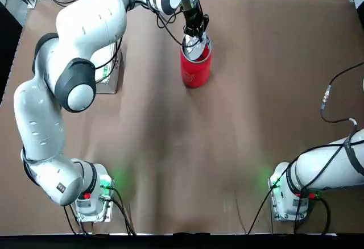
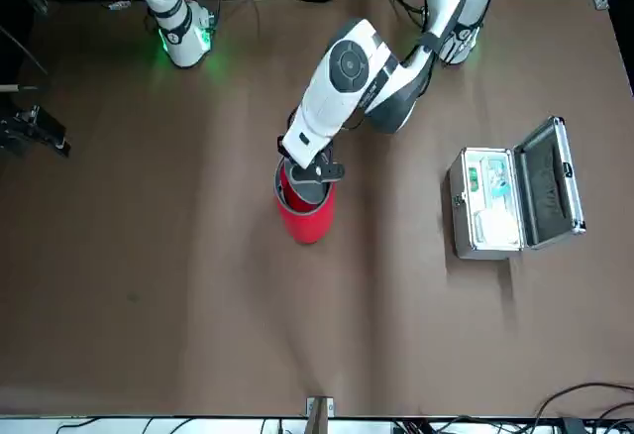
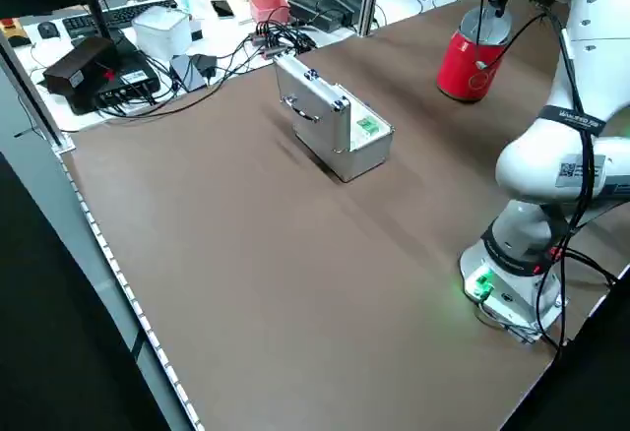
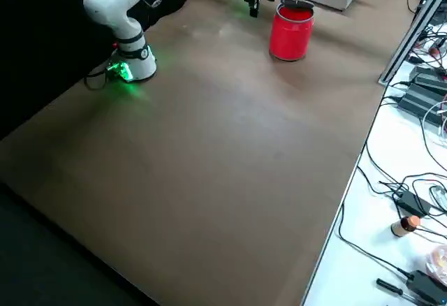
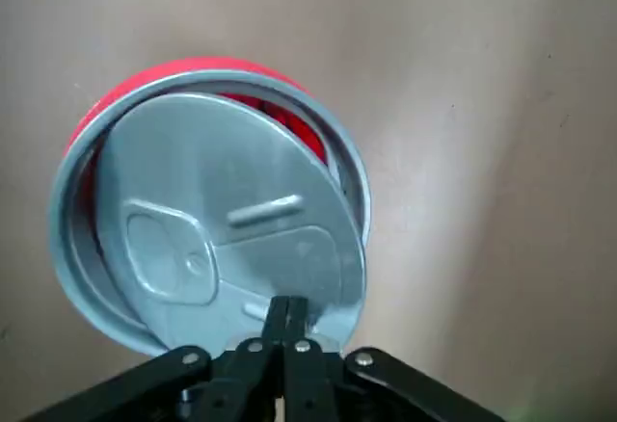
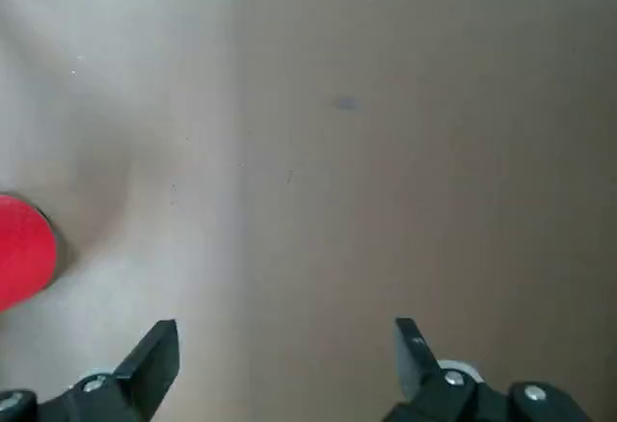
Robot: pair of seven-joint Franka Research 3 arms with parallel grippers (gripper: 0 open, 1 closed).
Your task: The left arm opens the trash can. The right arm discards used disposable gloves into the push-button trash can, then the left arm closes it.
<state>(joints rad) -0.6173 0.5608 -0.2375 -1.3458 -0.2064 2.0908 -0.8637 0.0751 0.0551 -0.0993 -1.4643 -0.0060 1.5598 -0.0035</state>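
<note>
Brown covers the one tabletop (image 1: 153, 146) in the top view, clock faces read with twelve at each picture's top. Two arms are mounted on it: the left arm (image 1: 85, 27) spans from seven o'clock up to twelve, the right arm (image 1: 335, 164) lies at four. One red trash can (image 1: 196, 70) stands near twelve, the left end effector (image 1: 196, 30) over its one metal lid (image 1: 195, 50); one silver case (image 1: 108, 70) shows partly behind the arm, toward ten.

From the front, the trash can is at the dial's centre, the left end effector at its rim. The case sits at three o'clock, its one hinged lid (image 2: 547, 186) open. The right end effector (image 2: 45, 129) hangs toward nine, well apart from the can.

Seen from the left side, the can is near one o'clock, the case near twelve; behind them one keyboard (image 3: 118, 16) and one pink box (image 3: 269, 8) lie on a white desk (image 3: 221, 28).

From the right side, the can is at one, one small bottle (image 4: 404, 226) at four.

Left wrist view: two fingers together at the lid's edge; the lid lies tilted, leaving a gap into the can.

Right wrist view: two fingers wide apart, nothing between them.
</note>
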